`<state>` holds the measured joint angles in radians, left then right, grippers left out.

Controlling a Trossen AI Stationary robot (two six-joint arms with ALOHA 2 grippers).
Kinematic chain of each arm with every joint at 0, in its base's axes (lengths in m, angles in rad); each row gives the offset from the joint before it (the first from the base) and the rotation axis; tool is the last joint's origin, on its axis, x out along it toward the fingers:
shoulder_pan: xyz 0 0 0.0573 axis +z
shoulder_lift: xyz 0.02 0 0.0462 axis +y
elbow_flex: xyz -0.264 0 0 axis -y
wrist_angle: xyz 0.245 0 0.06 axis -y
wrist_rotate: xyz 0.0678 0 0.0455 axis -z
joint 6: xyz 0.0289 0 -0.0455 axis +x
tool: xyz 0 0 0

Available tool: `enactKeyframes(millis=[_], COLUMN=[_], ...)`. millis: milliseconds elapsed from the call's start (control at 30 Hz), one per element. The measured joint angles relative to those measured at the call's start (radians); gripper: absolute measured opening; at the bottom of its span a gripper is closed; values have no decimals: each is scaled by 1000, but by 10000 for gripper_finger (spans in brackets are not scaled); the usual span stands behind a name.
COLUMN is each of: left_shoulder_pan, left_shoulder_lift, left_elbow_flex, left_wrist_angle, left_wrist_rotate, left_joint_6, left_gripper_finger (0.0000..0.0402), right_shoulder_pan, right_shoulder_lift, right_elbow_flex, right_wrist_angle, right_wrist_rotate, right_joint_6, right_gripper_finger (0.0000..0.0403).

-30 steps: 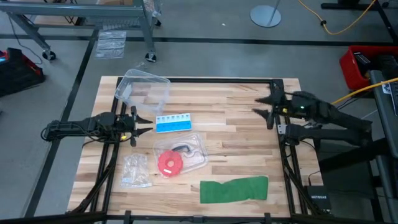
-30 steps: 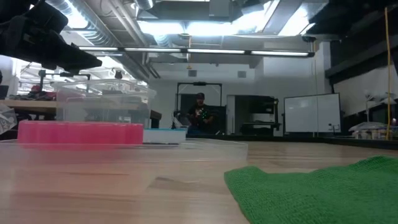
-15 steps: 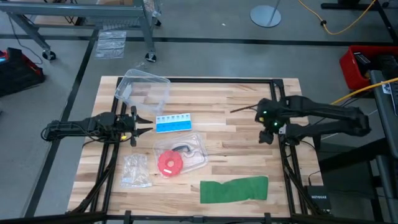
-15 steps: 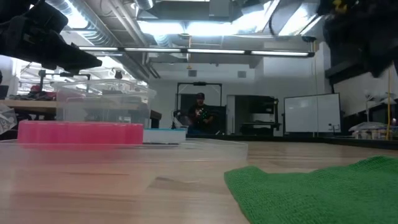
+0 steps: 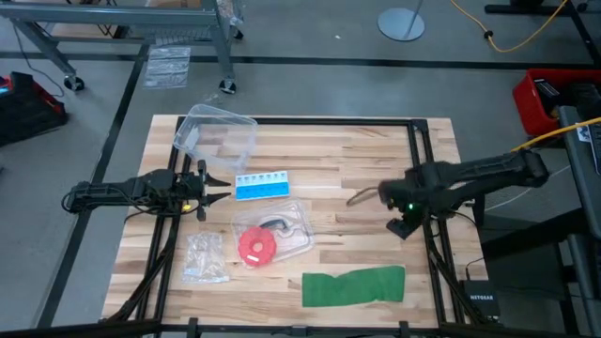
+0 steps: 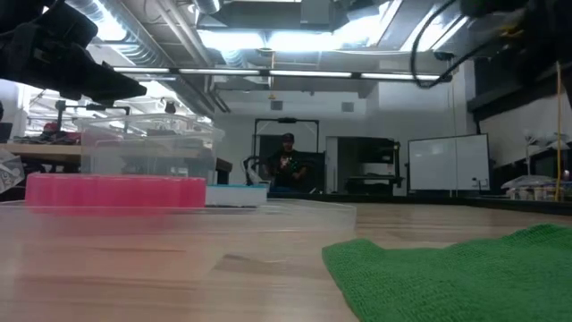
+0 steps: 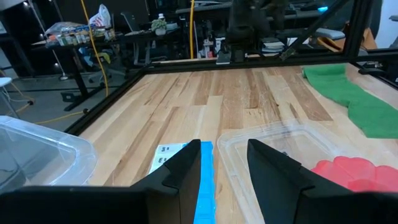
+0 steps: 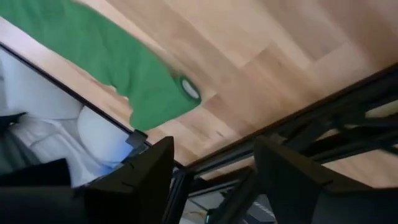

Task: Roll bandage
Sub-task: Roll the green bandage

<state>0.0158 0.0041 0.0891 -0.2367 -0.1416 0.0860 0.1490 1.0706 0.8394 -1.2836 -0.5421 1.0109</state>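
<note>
One dark green soft cloth bandage (image 5: 353,285) lies flat at the table's six-o'clock edge, well apart from both of the two grippers. The right gripper (image 5: 399,212) hovers above it toward three o'clock, fingers spread wide and empty. The left gripper (image 5: 214,183) waits at nine o'clock, fingers parted, holding nothing, near one blue-and-white pill box (image 5: 262,185).
</note>
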Motion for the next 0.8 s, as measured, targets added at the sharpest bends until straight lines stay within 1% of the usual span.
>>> enactKeyframes(millis=[67,167,367,467,533,633,800], left_shoulder_pan=[0,0,0,0,-1,-1,-1], left_shoulder_lift=[0,0,0,0,0,0,0], left_elbow_flex=[0,0,0,0,0,0,0], left_wrist_angle=[0,0,-1,-1,-1,-1,-2], left_wrist_rotate=[0,0,0,0,0,1,1], left_joint_6=[0,0,-1,-11,-19,-17,-13], left_gripper_finger=[124,124,124,124,124,124,124], right_shoulder_pan=[101,254,541,663,732,803,869], right_shoulder_lift=[0,0,30,91,144,225,363], right_elbow_flex=[0,0,0,0,0,0,0], right_wrist_angle=[57,164,329,386,427,509,659], right_wrist_rotate=[34,116,347,387,394,415,509], right_joint_6=[122,328,770,940,1030,1135,1263], right_gripper_finger=[227,227,227,227,227,227,227])
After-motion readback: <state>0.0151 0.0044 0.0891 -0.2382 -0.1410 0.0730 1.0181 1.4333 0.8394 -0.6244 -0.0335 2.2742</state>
